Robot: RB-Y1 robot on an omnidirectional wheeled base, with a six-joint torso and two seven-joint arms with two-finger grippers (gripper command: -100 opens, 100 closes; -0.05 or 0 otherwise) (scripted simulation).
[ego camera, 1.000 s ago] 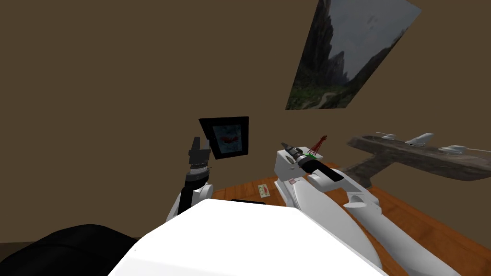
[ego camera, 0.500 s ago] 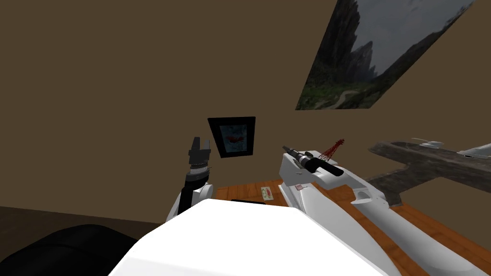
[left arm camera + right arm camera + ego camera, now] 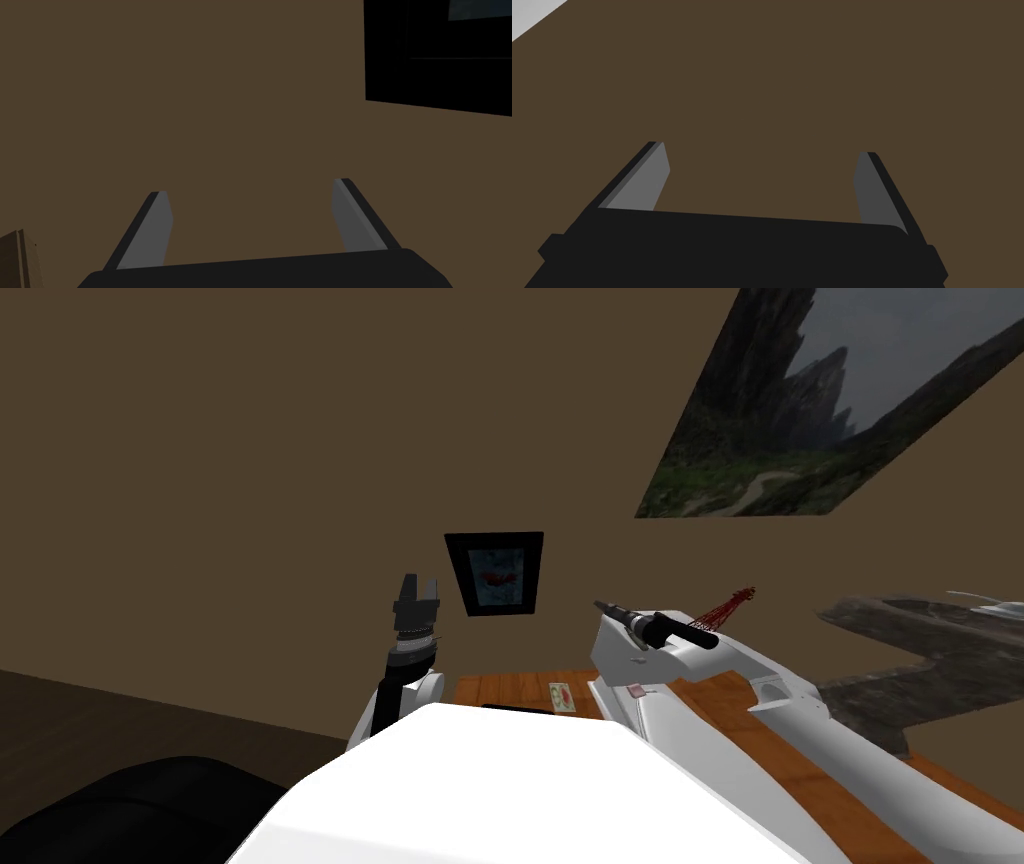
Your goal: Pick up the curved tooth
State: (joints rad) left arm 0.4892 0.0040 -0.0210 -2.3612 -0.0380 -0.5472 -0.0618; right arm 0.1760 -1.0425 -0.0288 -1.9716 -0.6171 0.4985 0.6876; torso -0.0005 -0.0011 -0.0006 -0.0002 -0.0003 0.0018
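The left gripper (image 3: 250, 187) had its two fingers (image 3: 155, 225) spread, with nothing between them. The right gripper (image 3: 762, 147) likewise had its fingers (image 3: 637, 180) spread and empty. The left gripper pointed upward beside a small dark-framed picture (image 3: 497, 573) on the brown wall (image 3: 250, 488), and the right gripper lay level, pointing toward that frame. A red lattice object (image 3: 728, 606) stood near the right forearm. A small card (image 3: 562, 695) lay on the wooden tabletop (image 3: 510, 686). At the far right, a dark slab table (image 3: 920, 648) carried a white object (image 3: 1000, 609), cut by the edge. Whether it was the curved tooth could not be told.
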